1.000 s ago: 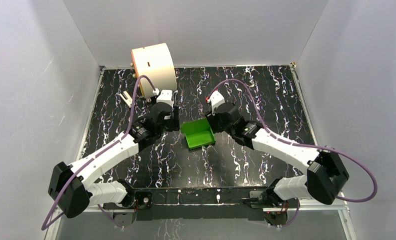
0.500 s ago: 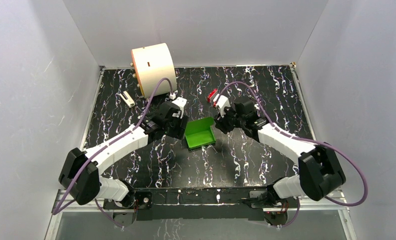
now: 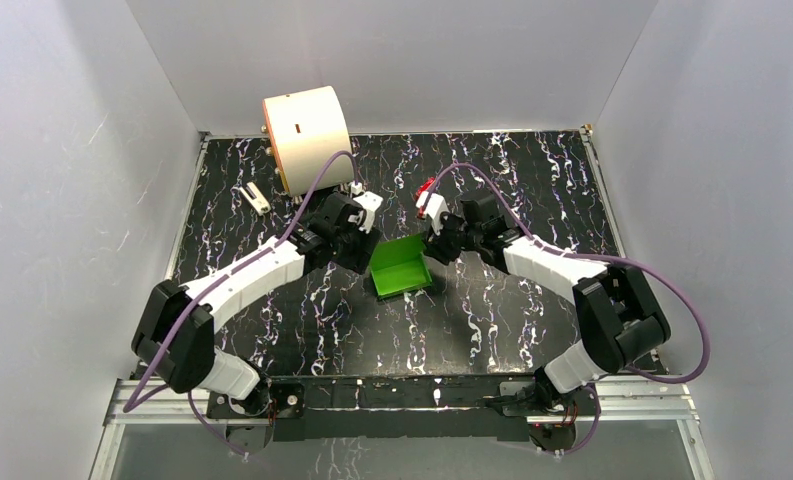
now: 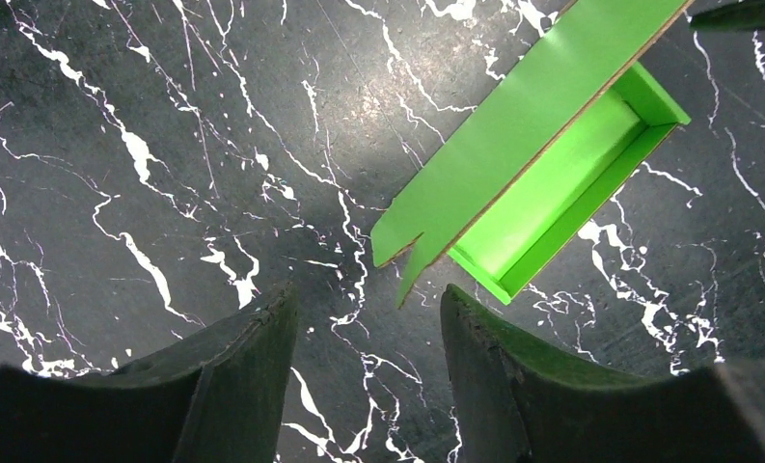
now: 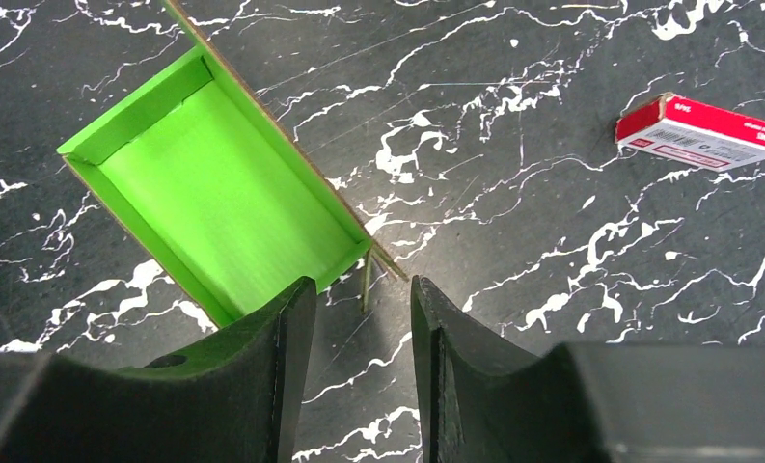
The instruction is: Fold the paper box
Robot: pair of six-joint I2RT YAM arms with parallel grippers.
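1. Black, white-veined marble-pattern table [image 3: 532, 170]: bears every item noted below.
2. Large cream cylinder [image 3: 307, 135]: at the back edge of the table, left of centre, close behind my left gripper.
3. Bright green paper box [image 3: 400, 265]: an open tray with one long flap raised, at mid-table between my two grippers.
4. My left gripper [image 4: 368, 294]: jaws parted, holding nothing. The flap's pointed corner lies just ahead of the gap.
5. My right gripper [image 5: 362, 285]: jaws parted, gripping nothing. The box's near corner and a thin upright tab sit at the gap's mouth.
6. Small red carton [image 5: 701, 130]: beyond my right gripper, apart from the box.
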